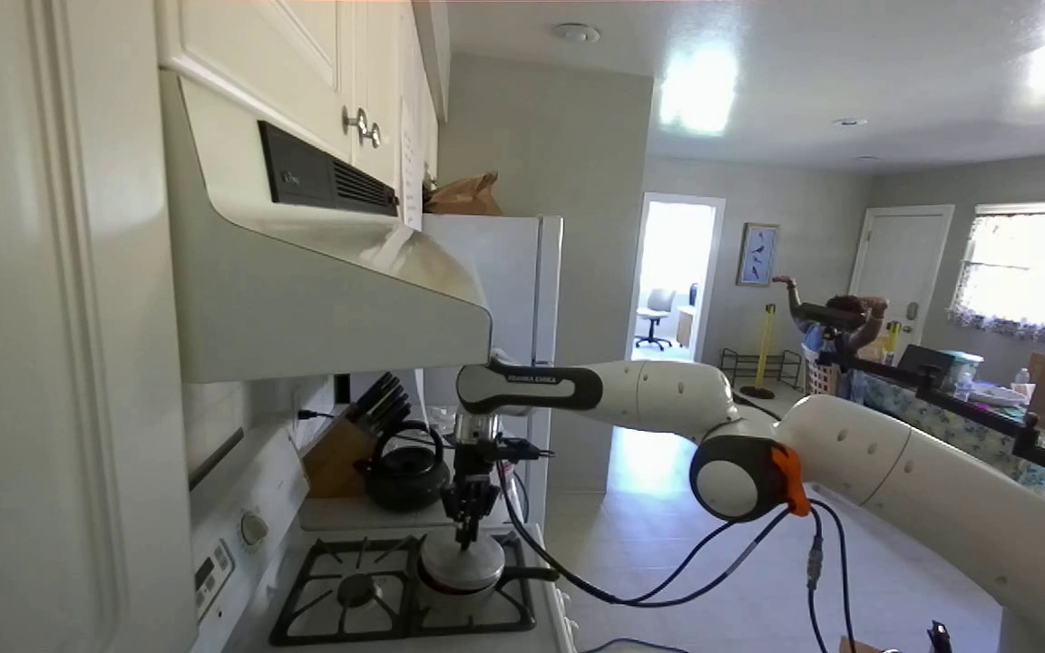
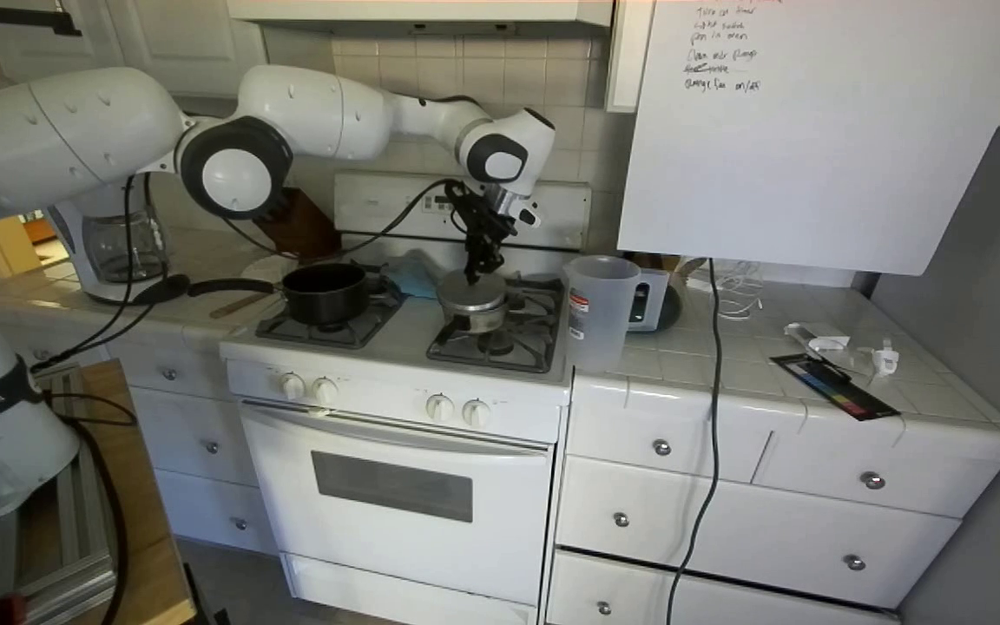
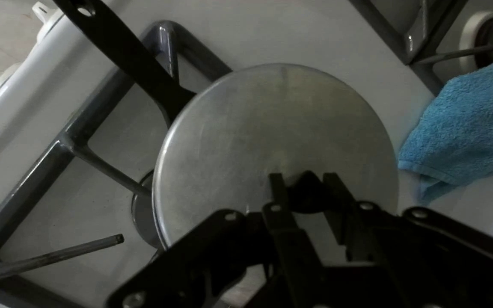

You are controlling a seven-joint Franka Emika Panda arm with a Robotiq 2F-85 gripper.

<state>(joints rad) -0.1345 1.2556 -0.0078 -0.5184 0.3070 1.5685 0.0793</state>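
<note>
A round metal lid (image 3: 272,128) with a black knob (image 3: 308,192) covers a small pot (image 2: 476,321) on a stove burner. The lid also shows in both exterior views (image 1: 463,560) (image 2: 472,292). The pot's black handle (image 3: 131,55) sticks out toward the stove's front knobs. My gripper (image 3: 304,176) points down over the lid, with one finger on each side of the knob, and both fingers appear to touch it. It also shows in both exterior views (image 1: 465,537) (image 2: 472,273). I cannot tell whether the lid is seated on the rim or slightly raised.
A black pan (image 2: 326,299) stands on the left burners. A blue towel (image 3: 469,124) lies between the burners. A clear pitcher (image 2: 600,304) stands right of the stove. A kettle (image 1: 406,472) and knife block (image 1: 338,458) stand nearby. The range hood (image 1: 332,308) overhangs the stove.
</note>
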